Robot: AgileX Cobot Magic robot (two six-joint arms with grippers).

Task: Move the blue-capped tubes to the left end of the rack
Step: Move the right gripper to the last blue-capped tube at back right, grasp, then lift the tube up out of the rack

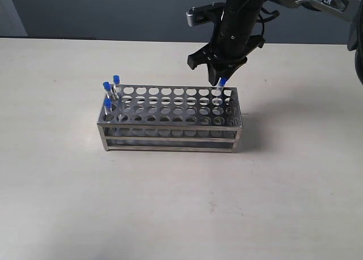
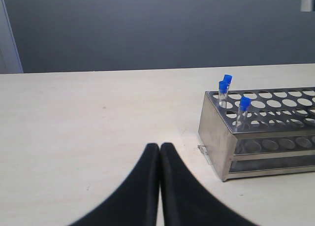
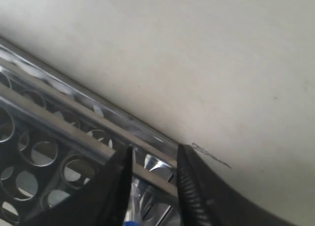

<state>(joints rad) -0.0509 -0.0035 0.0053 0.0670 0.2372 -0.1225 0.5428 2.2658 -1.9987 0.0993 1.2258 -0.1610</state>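
Observation:
The grey metal rack stands mid-table. Three blue-capped tubes stand in holes at its left end, and the left wrist view shows them too above the rack's end wall. A fourth blue-capped tube leans in the rack's back right corner. My right gripper hangs over it, open, with the tube between its fingers and close to one of them, above the rack's top plate. My left gripper is shut and empty, high over the table beside the rack's left end.
Bare pale tabletop surrounds the rack on all sides. A dark grey wall runs behind the table's far edge. The right arm's black links rise above the rack's right end.

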